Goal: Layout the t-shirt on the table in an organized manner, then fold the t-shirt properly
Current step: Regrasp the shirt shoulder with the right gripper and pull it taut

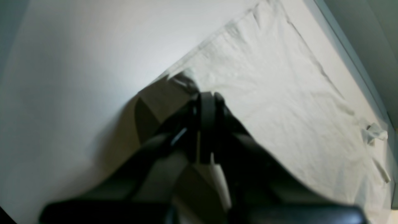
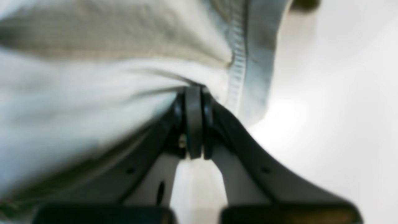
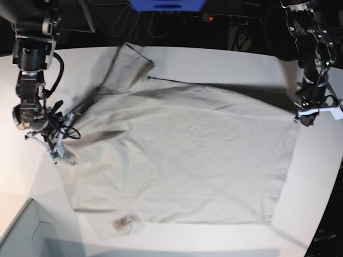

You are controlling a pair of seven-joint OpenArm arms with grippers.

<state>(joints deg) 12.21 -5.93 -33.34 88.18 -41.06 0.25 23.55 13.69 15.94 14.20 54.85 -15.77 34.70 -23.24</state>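
We see the t-shirt [image 3: 182, 155], light grey-beige and wrinkled, spread mostly flat across the white desk [image 3: 225, 61]. One of its far corners is lifted, and a small label shows near the front edge.

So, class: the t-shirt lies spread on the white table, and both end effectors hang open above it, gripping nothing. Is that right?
Not quite. The t-shirt is spread on the table, but both end effectors are shut on its edges: the wrist views show the left end effector and the right end effector pinching cloth.
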